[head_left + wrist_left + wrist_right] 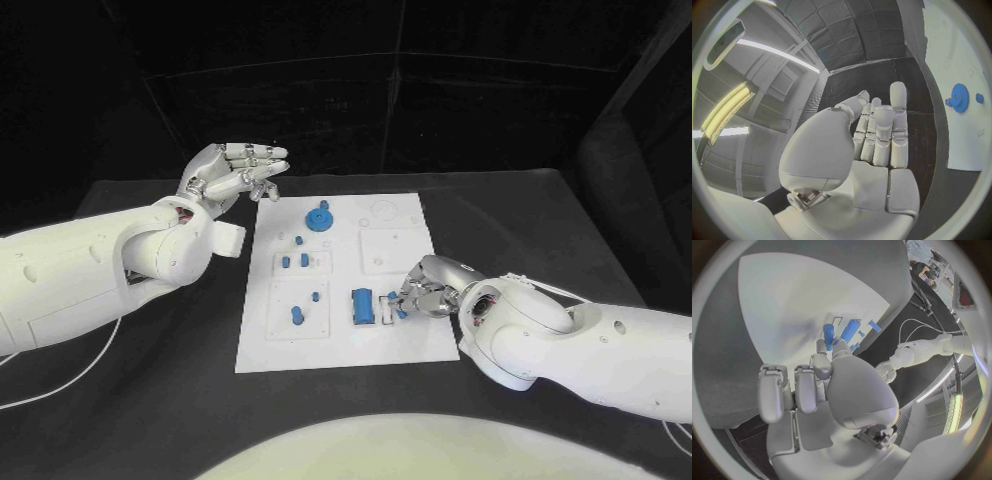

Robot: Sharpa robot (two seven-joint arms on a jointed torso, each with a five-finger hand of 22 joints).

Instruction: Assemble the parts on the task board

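The white task board (346,345) lies mid-table. On it I see a blue gear (319,216), several small blue pegs (297,315) and a blue rectangular block (362,305). My right hand (428,288) is raised over the board's right side, next to the block, and pinches a small blue peg (391,305) between thumb and finger. In the right wrist view the peg (828,333) stands up from the fingertips (821,347) beside the block (848,330). My left hand (238,173) hangs raised off the board's far left corner, fingers stretched out, holding nothing. The left wrist view shows that hand (877,131), the gear (960,97) and the board (957,55).
Black table (159,400) surrounds the board, with bare room in front and to both sides. Empty recesses (387,250) mark the board's right half. A white cable (65,385) runs along the table under my left arm.
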